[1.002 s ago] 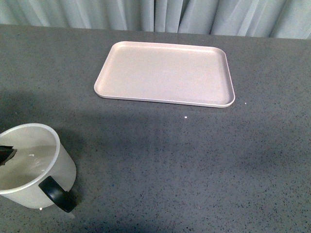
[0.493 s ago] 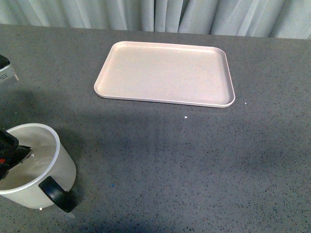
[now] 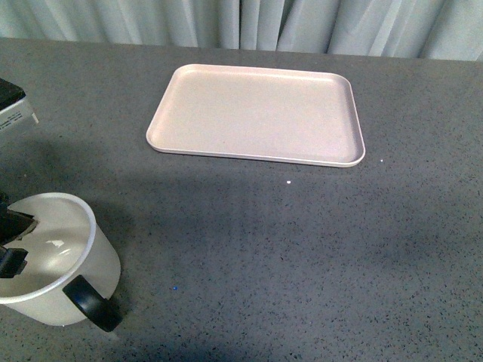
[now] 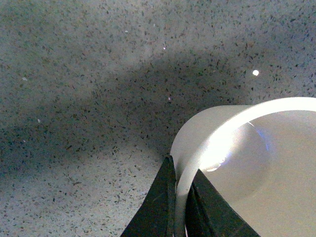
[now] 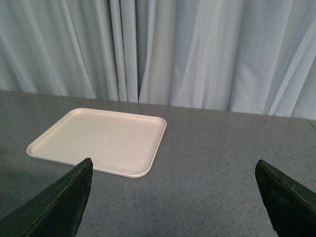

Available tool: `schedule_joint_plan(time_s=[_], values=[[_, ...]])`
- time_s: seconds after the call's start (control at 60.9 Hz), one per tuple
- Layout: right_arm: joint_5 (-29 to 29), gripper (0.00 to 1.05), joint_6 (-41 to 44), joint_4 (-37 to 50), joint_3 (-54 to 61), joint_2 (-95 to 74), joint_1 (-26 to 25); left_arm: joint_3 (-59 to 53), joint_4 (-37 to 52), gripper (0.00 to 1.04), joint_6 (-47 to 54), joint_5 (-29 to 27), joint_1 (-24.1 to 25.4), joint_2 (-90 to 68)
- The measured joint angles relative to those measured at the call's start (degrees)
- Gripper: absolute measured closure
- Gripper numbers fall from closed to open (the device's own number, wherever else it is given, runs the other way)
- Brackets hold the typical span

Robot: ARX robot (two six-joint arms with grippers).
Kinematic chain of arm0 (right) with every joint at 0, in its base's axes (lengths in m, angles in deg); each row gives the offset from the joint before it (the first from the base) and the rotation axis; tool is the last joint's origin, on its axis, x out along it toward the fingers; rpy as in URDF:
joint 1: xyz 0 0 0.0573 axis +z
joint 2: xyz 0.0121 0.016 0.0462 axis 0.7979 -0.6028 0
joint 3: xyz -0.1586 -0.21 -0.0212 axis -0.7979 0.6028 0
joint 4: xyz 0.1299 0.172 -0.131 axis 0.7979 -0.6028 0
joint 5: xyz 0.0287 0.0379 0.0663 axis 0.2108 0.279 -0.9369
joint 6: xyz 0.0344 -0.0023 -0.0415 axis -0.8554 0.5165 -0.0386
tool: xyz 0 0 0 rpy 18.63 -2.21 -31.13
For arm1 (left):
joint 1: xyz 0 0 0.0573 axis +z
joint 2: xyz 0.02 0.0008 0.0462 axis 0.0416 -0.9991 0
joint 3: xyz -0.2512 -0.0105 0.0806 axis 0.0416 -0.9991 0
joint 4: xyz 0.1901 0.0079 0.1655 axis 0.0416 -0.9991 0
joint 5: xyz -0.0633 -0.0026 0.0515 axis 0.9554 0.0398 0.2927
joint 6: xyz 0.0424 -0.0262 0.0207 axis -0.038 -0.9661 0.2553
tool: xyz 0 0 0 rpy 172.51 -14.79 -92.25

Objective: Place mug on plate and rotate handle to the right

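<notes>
Mostly cropped left hand [image 4: 182, 168] clamps the mug [image 3: 68, 249] rim, 8 o'clock from the plate [image 3: 256, 113] across open tabletop [image 3: 302, 249]; right hand [image 5: 173, 163] gapes.

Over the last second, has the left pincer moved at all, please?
Yes. In the front view the left pincer has come further in from the left edge, over the mug, while the tray stays put.

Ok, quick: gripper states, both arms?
Left gripper: shut on the mug, pinching its rim.
Right gripper: open, holding nothing.
</notes>
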Motion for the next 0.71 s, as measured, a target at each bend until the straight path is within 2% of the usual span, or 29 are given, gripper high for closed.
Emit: schedule_joint_plan(time_s=[0.345, 0.706], values=[[0.0, 0.09, 0.0, 0.0, 0.0, 0.0, 0.0, 4.6, -6.7, 1.03, -1.6, -0.6, -1.6, 2.8], [0.0, 0.09, 0.0, 0.0, 0.0, 0.0, 0.0, 32.2, -10.9, 1.03, -11.7, -0.8, -11.5, -12.0]])
